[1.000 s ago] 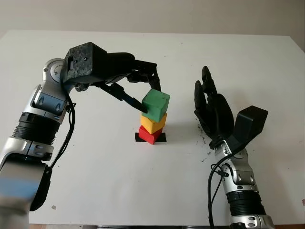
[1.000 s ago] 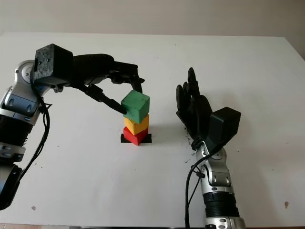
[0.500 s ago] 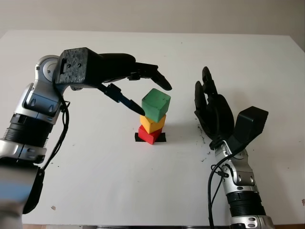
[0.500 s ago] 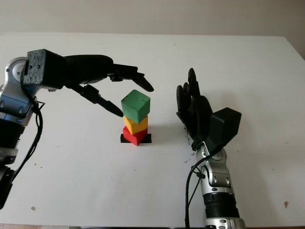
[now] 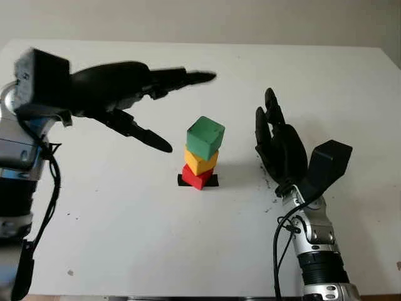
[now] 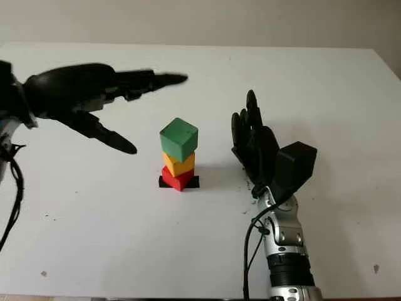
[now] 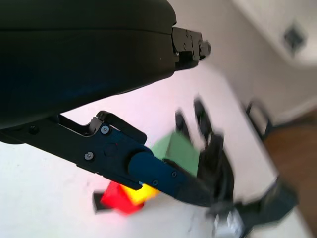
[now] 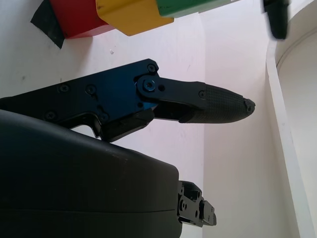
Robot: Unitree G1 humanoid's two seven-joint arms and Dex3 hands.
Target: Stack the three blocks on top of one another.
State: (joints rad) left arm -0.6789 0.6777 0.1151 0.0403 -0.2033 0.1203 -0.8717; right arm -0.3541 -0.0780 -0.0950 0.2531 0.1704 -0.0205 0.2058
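Observation:
Three blocks stand stacked at the middle of the white table (image 5: 125,238): a red block (image 5: 197,177) on a black tape mark (image 5: 213,182), a yellow block (image 5: 200,160) on it, and a green block (image 5: 205,138) on top, turned a little. My left hand (image 5: 178,106) is open, up and to the left of the stack, clear of the green block. My right hand (image 5: 276,141) is open, upright to the right of the stack, a short gap away. The stack also appears in the right wrist view: red block (image 8: 74,17), yellow block (image 8: 131,15).
The table's far edge (image 5: 200,42) runs along the back. Small dark specks (image 5: 269,188) mark the surface by my right hand.
My left hand has let go of the green block and drawn back up and to the left. The green block stays on the yellow one. My right hand has not moved.

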